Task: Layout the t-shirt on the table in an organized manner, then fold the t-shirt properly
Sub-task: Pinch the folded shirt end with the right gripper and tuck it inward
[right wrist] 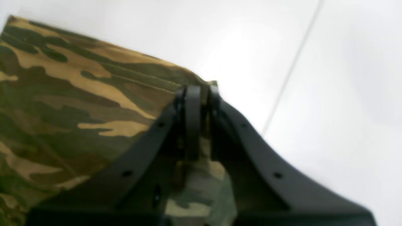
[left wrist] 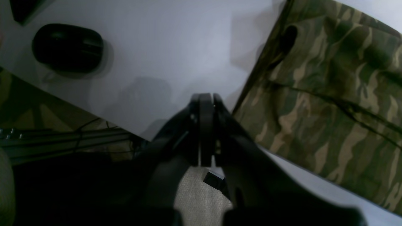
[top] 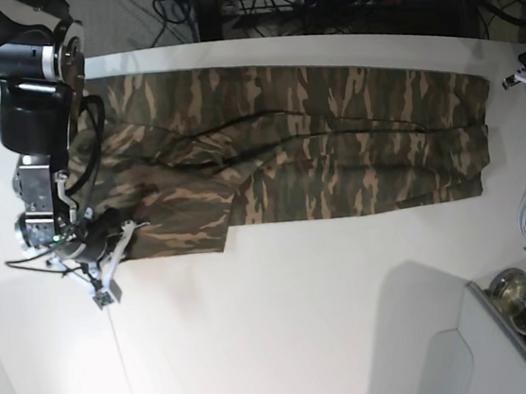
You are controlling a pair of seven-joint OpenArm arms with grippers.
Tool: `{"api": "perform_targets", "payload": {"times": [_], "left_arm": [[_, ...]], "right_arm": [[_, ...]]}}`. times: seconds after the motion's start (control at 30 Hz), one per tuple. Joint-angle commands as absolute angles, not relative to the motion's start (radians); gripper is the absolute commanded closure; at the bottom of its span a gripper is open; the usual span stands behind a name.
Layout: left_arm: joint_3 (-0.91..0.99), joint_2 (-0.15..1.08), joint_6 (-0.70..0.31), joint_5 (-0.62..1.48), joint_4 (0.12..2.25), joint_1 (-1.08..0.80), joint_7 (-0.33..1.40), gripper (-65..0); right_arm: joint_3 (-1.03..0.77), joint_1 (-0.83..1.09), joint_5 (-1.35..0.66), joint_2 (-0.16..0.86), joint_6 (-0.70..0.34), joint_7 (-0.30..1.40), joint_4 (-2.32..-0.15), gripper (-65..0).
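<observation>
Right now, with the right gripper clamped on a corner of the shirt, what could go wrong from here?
1. The right gripper pinches only the very corner of the t-shirt; a quick pull could slip it free.
2. The left gripper is shut on nothing, off the cloth over the table, so a one-handed fold may drag the shirt askew.
3. Creases run across the middle; folding over them may lock in an untidy result.

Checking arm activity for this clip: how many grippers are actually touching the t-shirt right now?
1. The right gripper is shut on a corner of the t-shirt, at its edge on the base view's left. The left gripper is shut over the bare table, beside the cloth.
</observation>
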State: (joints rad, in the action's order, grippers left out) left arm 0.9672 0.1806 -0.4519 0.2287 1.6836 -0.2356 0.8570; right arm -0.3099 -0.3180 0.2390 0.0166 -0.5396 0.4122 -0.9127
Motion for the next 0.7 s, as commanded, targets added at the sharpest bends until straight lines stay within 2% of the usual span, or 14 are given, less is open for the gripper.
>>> {"api": "perform_targets", "payload": {"times": [0.0,0.13,0.23,0.47,0.67], "left_arm": [[0.972,0.2,-0.449,0.232,1.698,-0.234,0.837,0.0],[0.97,0.2,-0.449,0.232,1.698,-0.228,0.837,0.0],[0.97,0.2,-0.449,0.232,1.687,-0.223,0.837,0.0],[0.918,0.239,-0.449,0.232,1.62,-0.223,0.837,0.0],[0.914,0.24,-0.449,0.232,1.604,-0.222,0.837,0.0]], "right_arm": [[-0.311,-0.344,0.228,0.022,-0.542,0.406,-0.943,-2.1],[-0.311,-0.311,0.228,0.022,-0.544,0.43,-1.03,-2.0],[-0.308,-0.268,0.228,0.004,-0.547,0.513,-1.142,-1.8],[-0.308,-0.137,0.228,-0.064,-0.673,0.714,-1.449,-1.8],[-0.306,-0.007,0.228,-0.105,-0.679,0.769,-1.623,-1.8]]}}
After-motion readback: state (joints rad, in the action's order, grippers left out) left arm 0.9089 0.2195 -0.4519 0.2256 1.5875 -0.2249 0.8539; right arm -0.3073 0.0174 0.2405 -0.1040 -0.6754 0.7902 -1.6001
